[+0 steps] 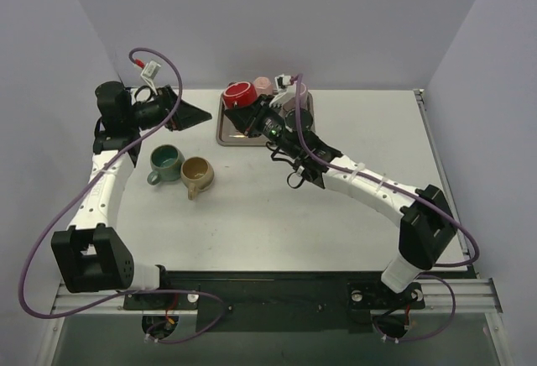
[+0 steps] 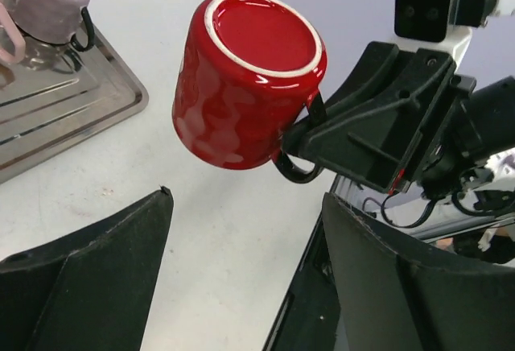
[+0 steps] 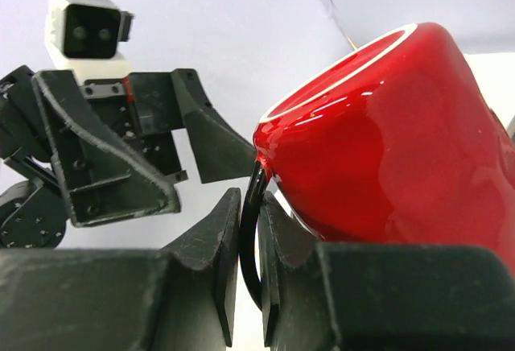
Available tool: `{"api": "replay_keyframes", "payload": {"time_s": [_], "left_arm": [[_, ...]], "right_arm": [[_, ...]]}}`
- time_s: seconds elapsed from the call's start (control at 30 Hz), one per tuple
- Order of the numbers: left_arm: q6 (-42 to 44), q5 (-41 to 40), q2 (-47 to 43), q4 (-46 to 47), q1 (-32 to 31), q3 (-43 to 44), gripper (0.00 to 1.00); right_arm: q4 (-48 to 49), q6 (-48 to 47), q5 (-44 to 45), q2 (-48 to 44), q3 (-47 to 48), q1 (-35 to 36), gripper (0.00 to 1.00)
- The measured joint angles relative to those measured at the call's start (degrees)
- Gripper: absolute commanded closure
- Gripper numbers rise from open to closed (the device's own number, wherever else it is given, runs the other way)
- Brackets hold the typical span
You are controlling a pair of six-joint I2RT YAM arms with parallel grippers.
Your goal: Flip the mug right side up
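Mid-flip, the right gripper [image 3: 249,206] pinches the black handle [image 3: 251,238] of the red mug [image 3: 386,142], base tilted upward. The left gripper [image 2: 245,206] gapes empty. The next move likely calls for a wrist roll to bring the rim up.

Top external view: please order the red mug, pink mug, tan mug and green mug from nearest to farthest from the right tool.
1. Red mug, held by its handle in the right tool.
2. Pink mug, behind it on the tray.
3. Tan mug, on the table's left side.
4. Green mug, left of the tan mug.
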Motion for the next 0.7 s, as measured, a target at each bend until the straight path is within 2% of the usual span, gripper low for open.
{"api": "replay_keyframes", "payload": {"time_s": [0.2,0.27,0.33,0.4,0.5,0.57,0.7], "left_arm": [[11.43,2.05,-1.22,-9.31,-0.04,0.9,0.27],[13.92,1.51,-1.66,-10.38,-0.22,0.9,0.2],[20.13,-1.86,-2.91,-13.53,-0.9,0.87,0.14],[28.59,-10.21,-5.64,-16.65,-3.45,0.44,0.13],[43.04,-24.41,-12.7,-17.9,-11.67,-2.75,0.12],[49.27,-29.79,-16.22,-17.7,-15.74,-3.43,0.12],[56.13,-36.79,-20.79,-10.82,-16.5,-7.34,0.1]], "right_arm": [[-1.88,2.99,-0.13,-2.21,-0.52,-1.25,1.0],[-1.05,4.72,-0.11,-2.84,-0.5,-1.31,1.0],[-0.85,6.45,0.2,-3.56,-0.37,-1.18,1.0],[-1.36,7.82,1.36,-3.98,0.26,-1.03,1.0],[-1.79,10.62,4.02,-4.46,0.76,-0.63,1.0],[-1.81,12.96,5.97,-4.46,1.11,-0.17,1.0],[-2.12,16.74,9.64,-4.44,1.62,0.81,1.0]]}}
